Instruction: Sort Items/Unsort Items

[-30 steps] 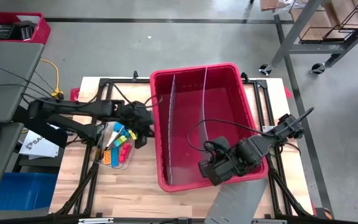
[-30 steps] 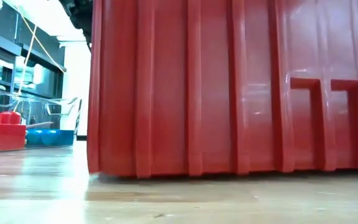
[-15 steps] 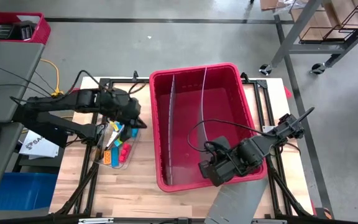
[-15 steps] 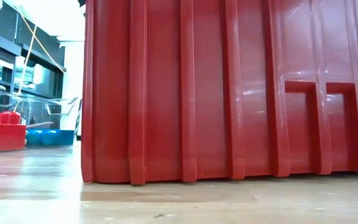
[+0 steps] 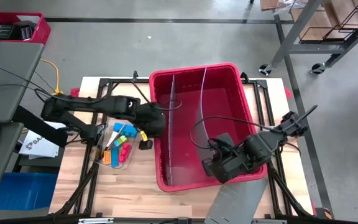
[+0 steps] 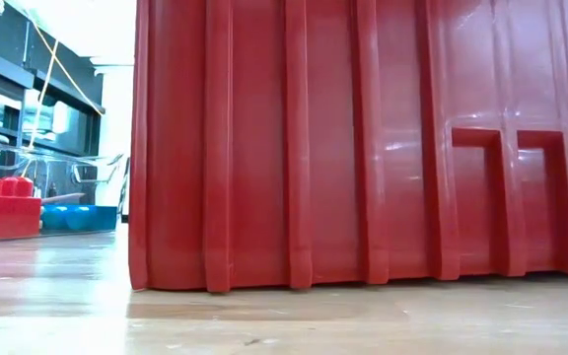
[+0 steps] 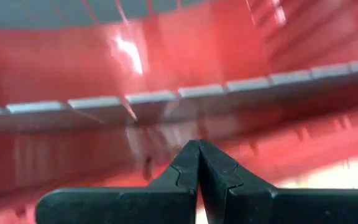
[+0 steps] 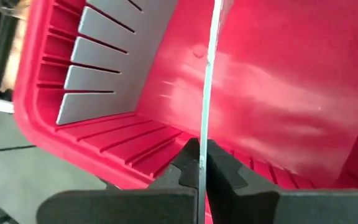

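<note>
Items (image 5: 119,148) in tray, beside left pincer (image 5: 156,122)

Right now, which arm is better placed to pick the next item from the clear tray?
Left. The left gripper, shut and empty, sits at the bin's left wall, right beside the tray of items. The right gripper, shut, is at the bin's near right corner, with the bin between it and the items.

The large red plastic bin (image 5: 229,78) sits mid-table, two thin upright dividers (image 5: 169,118) inside it. Left of it lies a clear shallow tray (image 5: 106,163) holding the small blocky items (image 5: 120,144). The left gripper (image 5: 156,122) is at the bin's left wall, the right gripper (image 5: 211,168) over its near right corner.
</note>
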Robot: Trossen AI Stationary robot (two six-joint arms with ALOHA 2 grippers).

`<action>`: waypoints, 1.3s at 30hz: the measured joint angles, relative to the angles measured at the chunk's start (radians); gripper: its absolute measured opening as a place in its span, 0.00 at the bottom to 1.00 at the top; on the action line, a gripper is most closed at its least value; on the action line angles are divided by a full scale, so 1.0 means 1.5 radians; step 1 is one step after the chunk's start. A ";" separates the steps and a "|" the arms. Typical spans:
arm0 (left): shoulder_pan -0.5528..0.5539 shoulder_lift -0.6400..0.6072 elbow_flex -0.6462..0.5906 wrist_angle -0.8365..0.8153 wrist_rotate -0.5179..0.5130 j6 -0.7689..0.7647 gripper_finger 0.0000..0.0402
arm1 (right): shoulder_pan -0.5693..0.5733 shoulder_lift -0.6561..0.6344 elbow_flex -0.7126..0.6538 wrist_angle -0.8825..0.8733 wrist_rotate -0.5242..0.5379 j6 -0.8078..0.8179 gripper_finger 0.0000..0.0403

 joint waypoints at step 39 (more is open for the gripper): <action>0.000 -0.002 -0.021 -0.079 -0.038 0.115 0.00 | -0.073 -0.020 -0.041 -0.002 0.134 -0.168 0.00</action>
